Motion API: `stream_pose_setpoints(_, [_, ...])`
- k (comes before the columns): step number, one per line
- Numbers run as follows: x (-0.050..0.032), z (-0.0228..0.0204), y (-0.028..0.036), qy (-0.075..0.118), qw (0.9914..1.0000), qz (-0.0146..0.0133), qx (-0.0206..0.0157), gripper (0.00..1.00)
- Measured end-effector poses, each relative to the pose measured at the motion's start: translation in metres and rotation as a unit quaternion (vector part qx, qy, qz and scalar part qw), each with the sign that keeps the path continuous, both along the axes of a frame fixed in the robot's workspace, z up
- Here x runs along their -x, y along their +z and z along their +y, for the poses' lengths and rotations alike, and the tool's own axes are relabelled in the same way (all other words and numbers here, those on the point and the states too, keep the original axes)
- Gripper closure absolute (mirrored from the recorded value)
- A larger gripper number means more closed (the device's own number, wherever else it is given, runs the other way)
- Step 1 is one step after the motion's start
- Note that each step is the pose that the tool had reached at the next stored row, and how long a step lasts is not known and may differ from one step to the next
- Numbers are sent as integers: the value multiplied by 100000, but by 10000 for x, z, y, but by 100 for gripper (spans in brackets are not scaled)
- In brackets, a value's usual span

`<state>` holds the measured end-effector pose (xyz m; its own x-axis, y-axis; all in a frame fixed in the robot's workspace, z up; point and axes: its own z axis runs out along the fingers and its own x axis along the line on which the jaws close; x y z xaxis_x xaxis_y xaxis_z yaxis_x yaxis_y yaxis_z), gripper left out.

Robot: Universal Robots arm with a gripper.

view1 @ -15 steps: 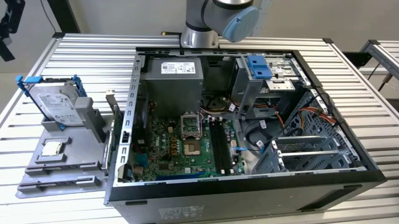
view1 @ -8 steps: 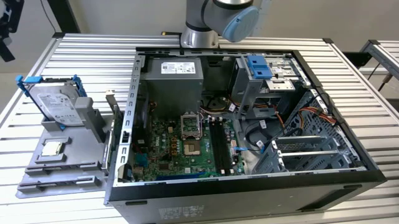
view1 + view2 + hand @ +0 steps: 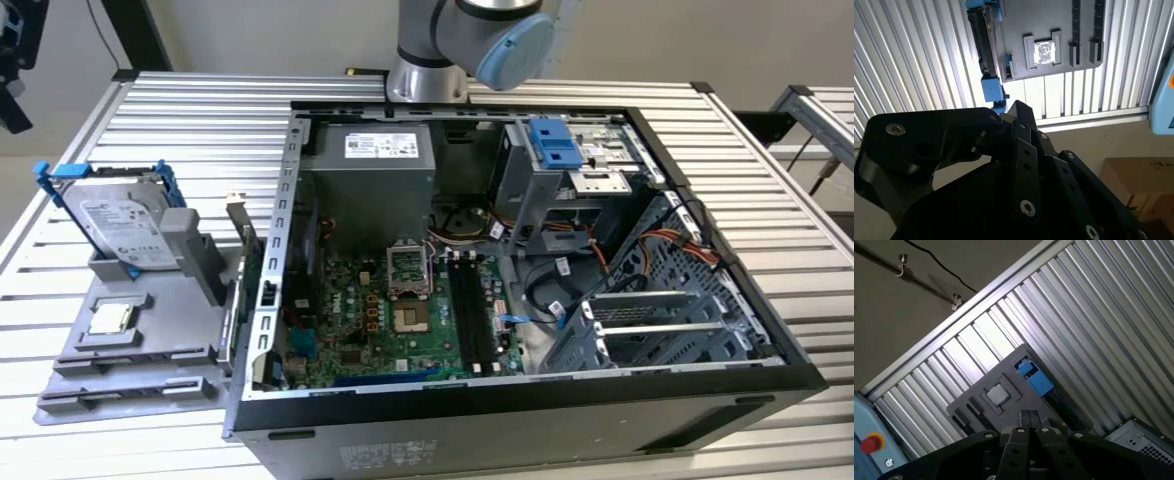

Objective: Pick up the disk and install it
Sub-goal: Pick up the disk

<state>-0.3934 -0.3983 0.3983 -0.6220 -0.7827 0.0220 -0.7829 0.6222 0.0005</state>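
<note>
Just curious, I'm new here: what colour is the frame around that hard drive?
Blue: the frame edges the silver disk, clearest in the exterior view.

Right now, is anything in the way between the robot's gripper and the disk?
Nothing I can see. In the first wrist view the gripper hangs above the disk, which stands on edge in its grey holder, with only open air between them.

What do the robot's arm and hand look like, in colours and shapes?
In the exterior view the arm is a silver-grey tube with a rounded joint closed by a light blue cap. In both wrist views the hand is black, built of flat angular links joined at pivots, with small silver screw heads set into it.
</note>
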Motion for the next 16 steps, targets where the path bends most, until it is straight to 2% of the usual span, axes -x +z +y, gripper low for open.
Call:
stream_pose_setpoints(11, [0, 0, 1, 173, 100000, -1, -1, 100])
stream_pose_setpoints(13, [0, 0, 0, 831, 99997, -4, 2, 100])
stream_pose_setpoints(16, [0, 0, 1, 2822, 99960, -1, 38, 100])
